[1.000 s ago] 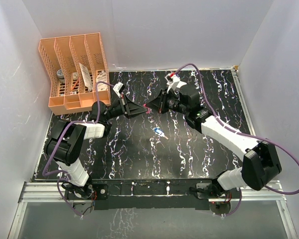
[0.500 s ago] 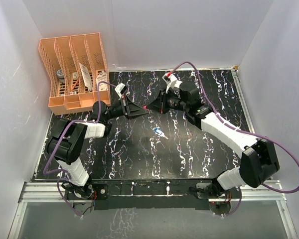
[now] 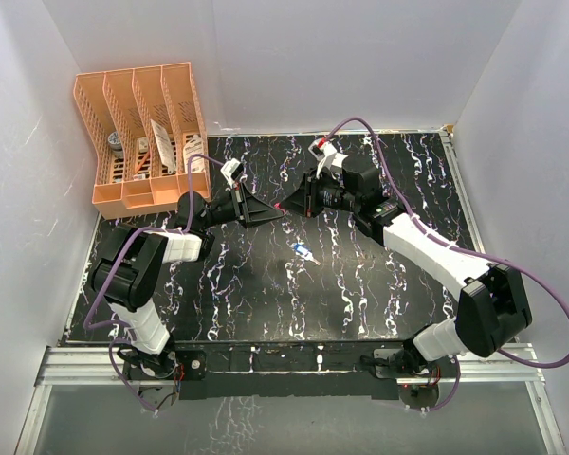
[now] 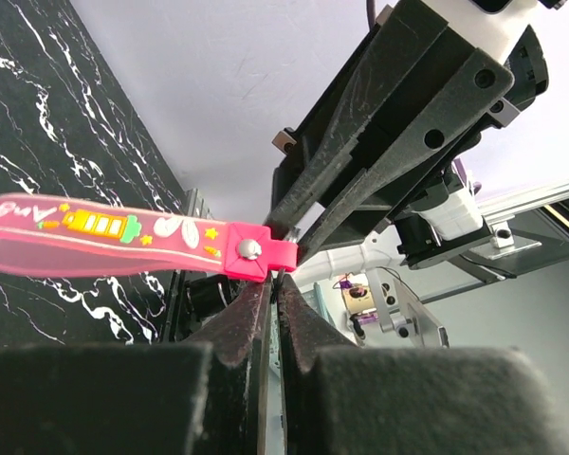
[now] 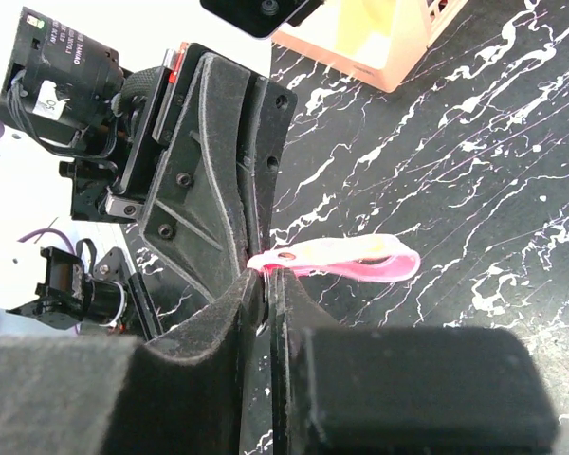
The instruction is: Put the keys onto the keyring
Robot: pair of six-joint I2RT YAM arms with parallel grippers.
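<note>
Nearest you, the blue-headed key lies flat on the black marbled table, apart from both arms. It looks light, stiff and small, and a flat piece on a hard top tends to skid. Take it by the blue head, where there is the most to pinch, and leave the pale end free for threading.

Beyond it, the two grippers meet tip to tip above the table, with the pink strap between them. The right gripper has its fingers slightly open at the outer end of the riveted tab. The left gripper is closed, with its tips touching the underside of that tab. From these views you cannot tell whether they nip the tab's edge or a thin ring there.

The strap is a soft, translucent loop that juts out sideways unsupported, so expect it to flop and twist. The riveted tab looks like its only firm part, so grip there and nowhere along the loop. It is light, so a slack pinch will probably let it slide.

Farthest off, in the left corner, the orange slotted organiser stands against the wall. It holds a small roll and some pale flat pieces, too small to identify.
</note>
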